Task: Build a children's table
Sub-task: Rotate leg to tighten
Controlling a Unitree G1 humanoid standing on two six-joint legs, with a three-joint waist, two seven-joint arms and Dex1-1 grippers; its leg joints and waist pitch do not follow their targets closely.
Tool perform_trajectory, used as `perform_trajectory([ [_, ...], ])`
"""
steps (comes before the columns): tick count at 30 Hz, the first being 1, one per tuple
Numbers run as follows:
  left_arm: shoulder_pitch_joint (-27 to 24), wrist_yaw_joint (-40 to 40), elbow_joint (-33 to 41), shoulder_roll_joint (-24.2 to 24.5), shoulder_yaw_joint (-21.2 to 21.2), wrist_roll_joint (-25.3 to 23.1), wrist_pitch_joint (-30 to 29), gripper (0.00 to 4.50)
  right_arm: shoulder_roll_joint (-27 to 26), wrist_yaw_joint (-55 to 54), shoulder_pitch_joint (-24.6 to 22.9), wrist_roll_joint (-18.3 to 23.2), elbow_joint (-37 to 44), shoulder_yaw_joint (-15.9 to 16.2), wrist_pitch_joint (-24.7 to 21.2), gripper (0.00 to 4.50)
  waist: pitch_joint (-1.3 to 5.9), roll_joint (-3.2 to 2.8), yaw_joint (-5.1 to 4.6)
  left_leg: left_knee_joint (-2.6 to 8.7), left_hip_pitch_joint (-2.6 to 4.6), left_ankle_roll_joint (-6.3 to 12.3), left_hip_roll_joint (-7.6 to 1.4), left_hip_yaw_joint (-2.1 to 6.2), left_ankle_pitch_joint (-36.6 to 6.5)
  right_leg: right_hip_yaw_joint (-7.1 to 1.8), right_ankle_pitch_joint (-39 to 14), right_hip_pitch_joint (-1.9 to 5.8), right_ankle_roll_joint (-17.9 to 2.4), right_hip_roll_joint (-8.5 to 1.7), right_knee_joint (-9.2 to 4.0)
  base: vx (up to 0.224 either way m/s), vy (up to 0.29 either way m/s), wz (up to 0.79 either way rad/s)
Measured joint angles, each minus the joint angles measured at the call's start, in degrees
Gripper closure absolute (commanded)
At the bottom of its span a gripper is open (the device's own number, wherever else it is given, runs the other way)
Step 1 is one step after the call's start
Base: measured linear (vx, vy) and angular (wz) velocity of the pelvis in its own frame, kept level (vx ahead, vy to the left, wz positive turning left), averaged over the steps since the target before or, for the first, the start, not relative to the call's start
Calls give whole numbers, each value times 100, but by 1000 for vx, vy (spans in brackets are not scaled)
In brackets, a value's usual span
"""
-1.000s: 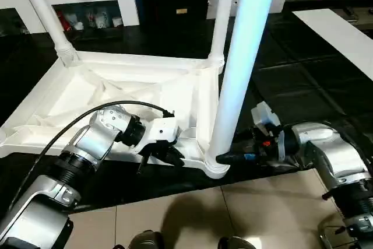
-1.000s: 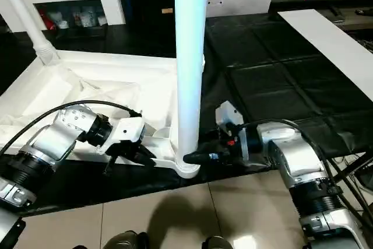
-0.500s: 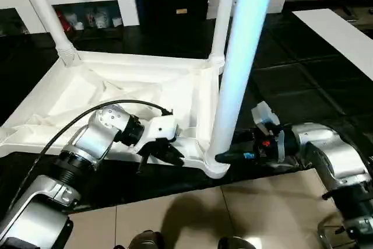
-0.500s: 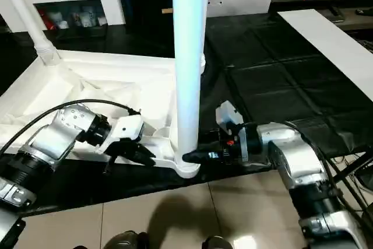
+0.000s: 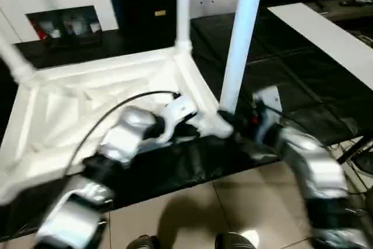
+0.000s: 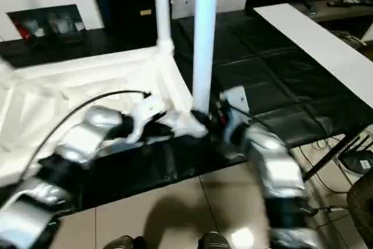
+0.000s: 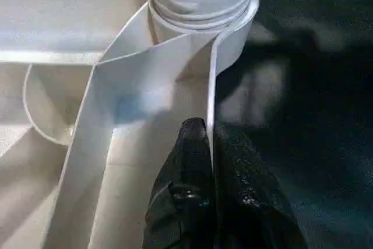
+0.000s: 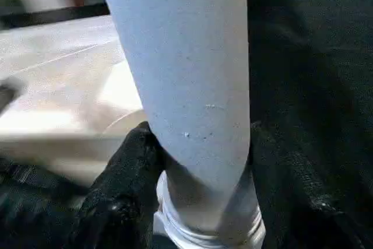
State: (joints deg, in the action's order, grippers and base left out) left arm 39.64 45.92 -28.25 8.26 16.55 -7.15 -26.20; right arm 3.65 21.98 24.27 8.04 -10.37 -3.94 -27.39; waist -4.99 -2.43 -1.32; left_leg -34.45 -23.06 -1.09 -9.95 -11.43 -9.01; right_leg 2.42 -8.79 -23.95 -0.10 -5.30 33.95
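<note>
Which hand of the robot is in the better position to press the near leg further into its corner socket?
The right hand: its fingers already hold the near leg just above the socket. The left hand is clamped on the tabletop's rim.

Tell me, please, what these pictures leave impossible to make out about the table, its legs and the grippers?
- Near leg: top cut off by the head views' upper edge.
- Its seating in the corner socket: blurred in head views; wrist views show it only in part.
- Tabletop: left corner runs past the edge.
- Left gripper: motion-blurred in head views.
</note>
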Motion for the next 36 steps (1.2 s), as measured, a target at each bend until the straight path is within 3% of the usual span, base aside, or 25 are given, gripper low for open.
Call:
perform_trajectory([
  [1, 27, -161, -38, -85, -2, -54, 0, 450, -130, -252, 80, -28, -87, -59, 22, 257, 0, 0, -11, 0, -2, 0, 0, 1, 0, 1, 0, -1, 0, 0, -6, 0, 0, 0],
  [2, 38, -282, -56, -150, -3, -82, 0, 450, -238, -389, 128, -27, -169, -150, 74, 201, 0, 0, -15, 1, -3, 0, 0, 2, 0, 3, 0, -1, 0, 0, -13, 0, 0, 0],
  [8, 38, -297, -15, -181, 7, -93, 33, 450, -295, -430, 82, 110, -140, -202, 229, 157, 1, 1, 13, 28, -10, 6, 3, 1, -5, 4, 27, 3, -36, 1, -43, 0, 0, 0],
  [13, 12, 112, 21, 153, 131, -16, 346, 450, 130, 337, -218, 168, 48, -27, 373, 115, 1, 1, 64, 56, -8, 5, -1, 3, -6, 21, 29, 1, -37, 3, -43, 0, 0, 0],
  [20, -234, 936, 233, 771, 233, 93, 971, 450, 1219, 2063, -527, 518, 123, 295, 559, 48, -1, -2, 163, 57, -6, 4, -4, 3, -5, 23, 28, 3, -35, 3, -43, 0, 0, 0],
  [24, -348, 1676, 253, 1151, 309, 318, 1448, 450, 1873, 3152, -498, 548, 125, 588, 833, 48, -2, -3, 200, 50, -7, 4, -1, 0, -5, 17, 28, 11, -36, 0, -45, 0, 0, 0],
  [27, -414, 2216, 253, 1441, 357, 454, 1723, 450, 2267, 3860, -419, 627, 107, 623, 960, 48, 0, -1, 262, 49, 1, 4, -2, 1, -5, 19, 29, 20, -37, 0, -42, 0, 0, 0],
  [29, -417, 2307, 253, 1472, 371, 455, 1783, 450, 2258, 3981, -410, 675, 107, 637, 1004, 48, 0, 0, 324, 48, 3, 4, -4, 0, -5, 19, 29, 21, -37, 0, -39, 0, 0, 0],
  [34, -416, 3017, 273, 1762, 570, 538, 2217, 450, 2580, 4963, -255, 706, -137, 1164, 1148, 75, 2, 0, 391, 35, 1, 5, -3, -5, -5, 15, 30, 28, -38, -2, -36, 0, 0, 0],
  [36, -416, 3173, 280, 1818, 598, 537, 2286, 450, 2602, 5106, -209, 707, -180, 1198, 1168, 106, 2, 1, 439, 33, 1, 5, -4, -5, -4, 15, 30, 29, -38, -3, -30, 0, 0, 0],
])
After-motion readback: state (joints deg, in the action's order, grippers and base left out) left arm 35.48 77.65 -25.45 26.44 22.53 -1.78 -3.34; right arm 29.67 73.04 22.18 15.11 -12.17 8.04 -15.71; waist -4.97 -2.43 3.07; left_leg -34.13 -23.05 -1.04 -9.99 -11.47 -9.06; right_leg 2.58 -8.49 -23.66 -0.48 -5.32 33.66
